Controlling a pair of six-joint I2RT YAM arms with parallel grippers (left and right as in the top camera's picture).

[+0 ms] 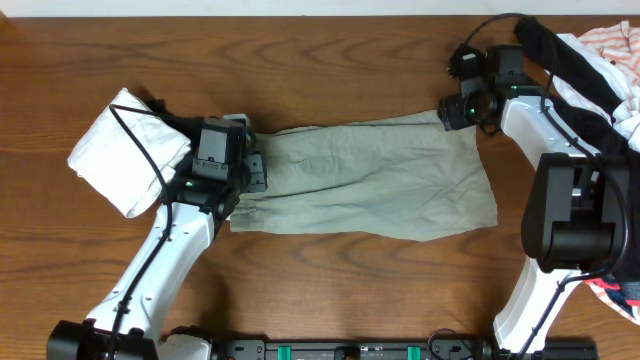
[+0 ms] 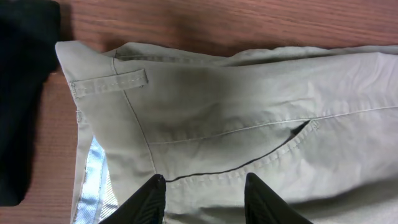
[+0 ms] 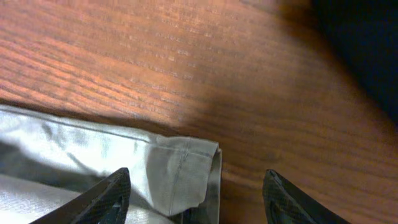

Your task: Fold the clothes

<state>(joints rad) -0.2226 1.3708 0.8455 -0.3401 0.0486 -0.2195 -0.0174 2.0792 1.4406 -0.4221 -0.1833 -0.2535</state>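
Wooden brown surface carries the sage-green shorts, which lie flat in the middle of the frame. Their long axis runs left to right, with the waistband at the left end and the leg hems at the right. A white folded bundle lies at the left, near the waistband. The left gripper is spread over the waistband. The right gripper is spread around the upper right hem corner.

Sage shorts flat, folded lengthwise
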